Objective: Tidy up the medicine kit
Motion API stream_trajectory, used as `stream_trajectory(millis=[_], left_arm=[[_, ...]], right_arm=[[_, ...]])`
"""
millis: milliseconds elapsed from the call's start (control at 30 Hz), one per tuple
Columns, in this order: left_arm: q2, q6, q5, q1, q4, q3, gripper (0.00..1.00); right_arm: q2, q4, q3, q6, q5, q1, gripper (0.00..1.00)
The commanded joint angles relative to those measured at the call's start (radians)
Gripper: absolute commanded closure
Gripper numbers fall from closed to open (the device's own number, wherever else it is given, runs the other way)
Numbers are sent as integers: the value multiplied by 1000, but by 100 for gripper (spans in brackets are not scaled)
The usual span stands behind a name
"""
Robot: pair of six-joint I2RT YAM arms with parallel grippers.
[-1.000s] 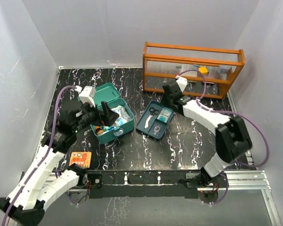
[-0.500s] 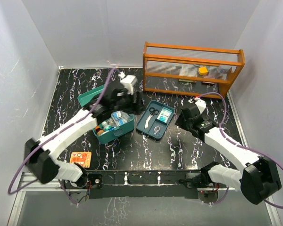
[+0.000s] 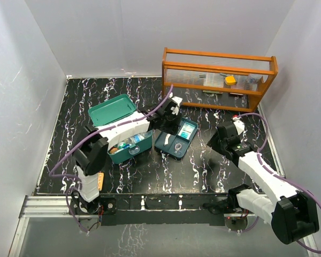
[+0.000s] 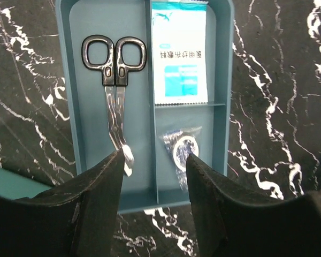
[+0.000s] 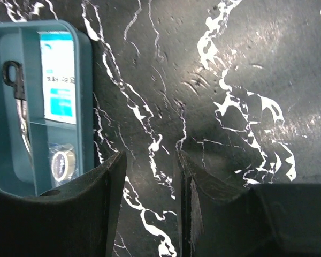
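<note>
Packet [image 4: 179,59] in insert tray [image 4: 62,80]: Chinese print, illegible; left pincer [image 4: 154,160], right pincer [image 5: 150,158] both parted, empty.

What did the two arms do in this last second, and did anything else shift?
The left gripper swung rightward from the medicine kit box to hover open above its insert tray. The right gripper drew back from it, also open. Nothing was grasped; box, tray and orange rack stayed put.
</note>
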Motion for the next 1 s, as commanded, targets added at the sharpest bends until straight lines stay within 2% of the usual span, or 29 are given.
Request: stream_trajectory(millis=[0, 200, 567, 833, 967], left_arm=[[65, 26, 17, -9, -68, 71, 53], [142, 26, 83, -11, -67, 98, 60], [200, 26, 117, -22, -34, 110, 61], [246, 55, 48, -25, -69, 158, 77], [264, 59, 35, -26, -74, 168, 81]], right_arm=[[2, 29, -9, -15, -34, -12, 61], [13, 28, -4, -29, -41, -12, 61], [23, 31, -3, -27, -54, -11, 61], [34, 42, -22, -11, -69, -12, 60], [32, 41, -23, -10, -70, -12, 60]])
